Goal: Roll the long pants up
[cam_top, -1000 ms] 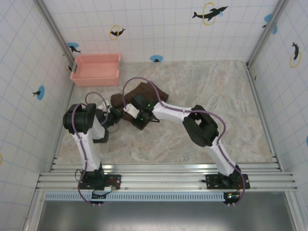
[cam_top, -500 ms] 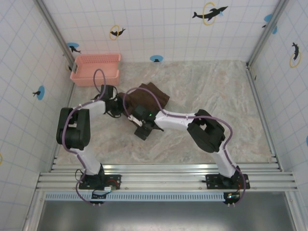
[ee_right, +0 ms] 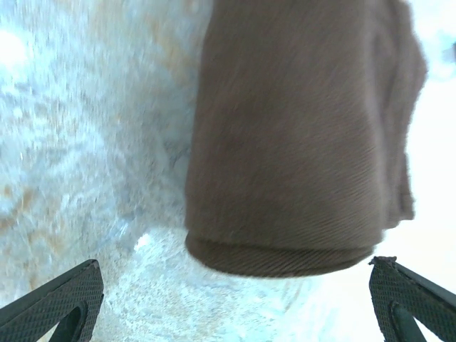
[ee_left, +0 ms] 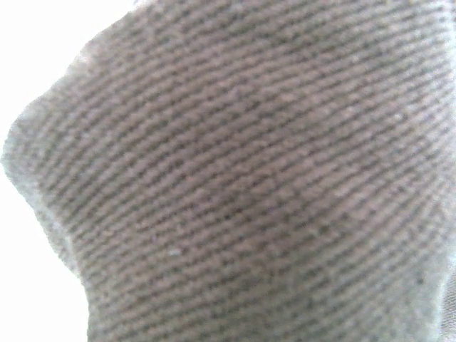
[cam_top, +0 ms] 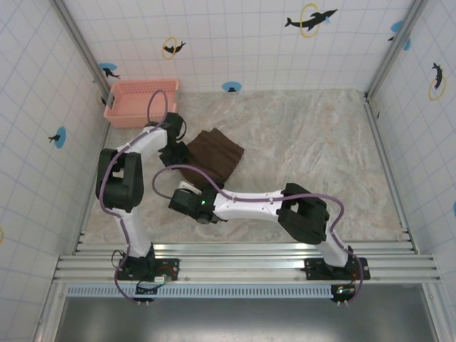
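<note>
The long pants [cam_top: 216, 152] lie as a compact dark brown bundle at the back left of the table. My left gripper [cam_top: 174, 144] sits at the bundle's left edge. Brown twill cloth [ee_left: 242, 178] is bunched right against its wrist camera and hides its fingers; it looks shut on that cloth. My right gripper [cam_top: 184, 200] hovers nearer the front, off the pants. In the right wrist view its jaws stand wide open [ee_right: 231, 313] with bare table between them. The rounded, rolled end of the pants [ee_right: 292, 149] lies just ahead of them.
A pink plastic basket [cam_top: 140, 102] stands in the back left corner, close behind the left arm. Tiled walls enclose the marble-patterned tabletop [cam_top: 320, 157] on three sides. A metal rail [cam_top: 242, 260] runs along the near edge by the arm bases.
My right gripper let go, opened wide and drew back toward the near edge. My left gripper turned nearly in place at the bundle's left edge, and the pants now lie more compact.
</note>
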### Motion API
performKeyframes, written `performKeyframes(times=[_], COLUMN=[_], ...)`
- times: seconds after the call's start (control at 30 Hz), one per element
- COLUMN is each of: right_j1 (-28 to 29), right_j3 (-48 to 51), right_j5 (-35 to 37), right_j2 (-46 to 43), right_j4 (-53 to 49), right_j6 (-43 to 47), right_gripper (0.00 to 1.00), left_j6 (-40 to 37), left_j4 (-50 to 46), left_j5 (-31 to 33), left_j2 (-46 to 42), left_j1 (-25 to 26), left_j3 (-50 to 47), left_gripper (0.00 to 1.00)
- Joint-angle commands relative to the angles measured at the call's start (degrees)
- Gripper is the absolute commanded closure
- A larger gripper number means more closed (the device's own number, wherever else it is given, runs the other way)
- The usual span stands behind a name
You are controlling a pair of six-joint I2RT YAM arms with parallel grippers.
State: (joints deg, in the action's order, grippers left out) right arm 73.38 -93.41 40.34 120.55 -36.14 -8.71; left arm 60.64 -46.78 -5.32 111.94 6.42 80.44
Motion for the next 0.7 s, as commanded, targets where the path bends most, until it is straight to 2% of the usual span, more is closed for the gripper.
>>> performKeyframes(times=[0.0, 0.23, 0.53, 0.67], right_j1=[0.8, 0.4, -1.7, -2.3], right_j3=[-5.4, -11.9, -12.9, -14.4], right_j5=[6.2, 7.0, 5.8, 8.7], right_j2=[2.7, 10.0, 14.1, 16.2], right_j4=[-1.7, -4.6, -4.9, -5.1], right_j6=[1.3, 3.2, 3.5, 5.5], right_gripper=[0.01, 0.01, 0.01, 0.01], left_j6=[3.4, 4.5, 4.2, 3.8], left_j4=[-17.2, -19.0, -18.8, -18.9], left_j5=[3.9, 3.9, 4.6, 4.7], left_j2=[5.2, 9.0, 9.9, 10.0], left_j1=[0.3, 0.6, 0.6, 0.5], left_j3=[0.5, 1.4, 1.6, 1.9], left_gripper=[1.00, 1.00, 1.00, 1.00])
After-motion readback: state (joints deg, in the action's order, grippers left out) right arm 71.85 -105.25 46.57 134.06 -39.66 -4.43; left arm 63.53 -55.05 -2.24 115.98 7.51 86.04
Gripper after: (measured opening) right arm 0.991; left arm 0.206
